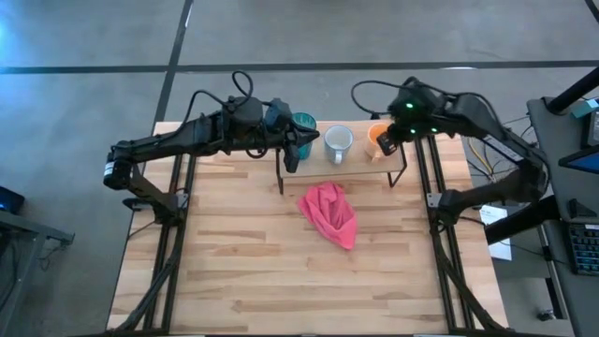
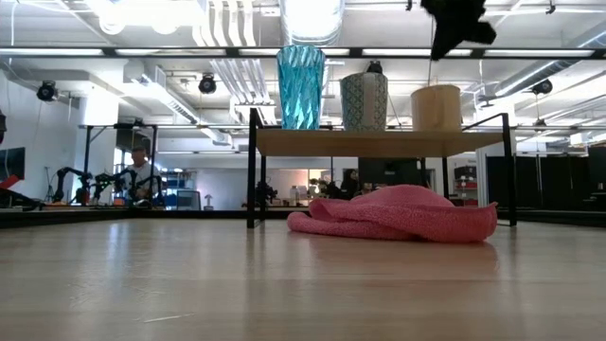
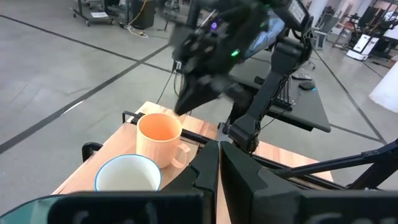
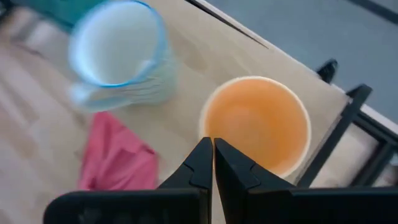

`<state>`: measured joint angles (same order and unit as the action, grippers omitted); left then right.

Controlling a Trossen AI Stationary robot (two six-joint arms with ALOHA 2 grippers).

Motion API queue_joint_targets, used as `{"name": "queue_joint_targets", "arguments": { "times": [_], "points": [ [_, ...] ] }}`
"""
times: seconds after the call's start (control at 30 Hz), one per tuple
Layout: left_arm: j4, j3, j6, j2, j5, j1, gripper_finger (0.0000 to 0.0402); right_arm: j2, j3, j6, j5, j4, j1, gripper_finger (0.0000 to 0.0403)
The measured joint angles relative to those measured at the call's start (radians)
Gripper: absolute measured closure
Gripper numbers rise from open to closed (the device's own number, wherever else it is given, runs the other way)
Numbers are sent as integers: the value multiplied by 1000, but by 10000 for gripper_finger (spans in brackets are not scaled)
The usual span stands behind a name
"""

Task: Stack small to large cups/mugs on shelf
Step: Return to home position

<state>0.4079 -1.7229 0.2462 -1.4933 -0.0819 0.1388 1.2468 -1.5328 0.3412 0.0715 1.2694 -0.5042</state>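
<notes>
The shelf (image 1: 358, 159) (image 2: 379, 142) carries three vessels in a row, each upright on its base. They are the teal tumbler (image 1: 303, 123) (image 2: 300, 87), the white mug (image 1: 337, 142) (image 2: 364, 101) and the orange mug (image 1: 376, 139) (image 2: 436, 107). My right gripper (image 1: 387, 143) (image 4: 212, 148) is shut and hangs just above the orange mug (image 4: 258, 124), clear of its rim in the low view (image 2: 452, 43). My left gripper (image 1: 292, 153) (image 3: 219, 163) is shut beside the tumbler at the shelf's left end, raised above it. Past it stand the white mug (image 3: 127, 175) and the orange mug (image 3: 160, 134).
A crumpled pink cloth (image 1: 329, 213) (image 2: 398, 213) lies on the tabletop in front of the shelf, partly under it in the low view. The shelf stands by the table's far edge on thin black legs (image 2: 253, 175). The near half of the table (image 1: 281, 281) carries nothing else.
</notes>
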Motion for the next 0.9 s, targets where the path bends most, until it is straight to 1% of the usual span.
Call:
{"name": "queue_joint_targets", "arguments": {
  "times": [0.2, 0.37, 0.47, 0.6, 0.7, 0.8, 0.9],
  "points": [
    [0, 0, 7, 27, -1, -6, 400, -103, -41, 5, -20, -4, 94, 394],
    [18, 0, 7, 72, 0, -12, 400, -187, -45, 71, -22, -5, 160, 394],
    [88, 1, 8, 108, 1, -17, 400, -230, -41, 73, -22, -3, 199, 394],
    [256, 23, 8, 170, 1, -30, 400, -284, -23, 51, -19, -8, 264, 394],
    [325, 77, 1, 217, -12, -52, 400, -334, 15, 15, 13, -38, 307, 394],
    [276, 170, -7, 277, -55, -85, 400, -401, 93, 1, 86, -131, 344, 394],
    [161, 284, -1, 355, -98, -121, 400, -487, 205, -3, 95, -268, 367, 394]
  ]
}}
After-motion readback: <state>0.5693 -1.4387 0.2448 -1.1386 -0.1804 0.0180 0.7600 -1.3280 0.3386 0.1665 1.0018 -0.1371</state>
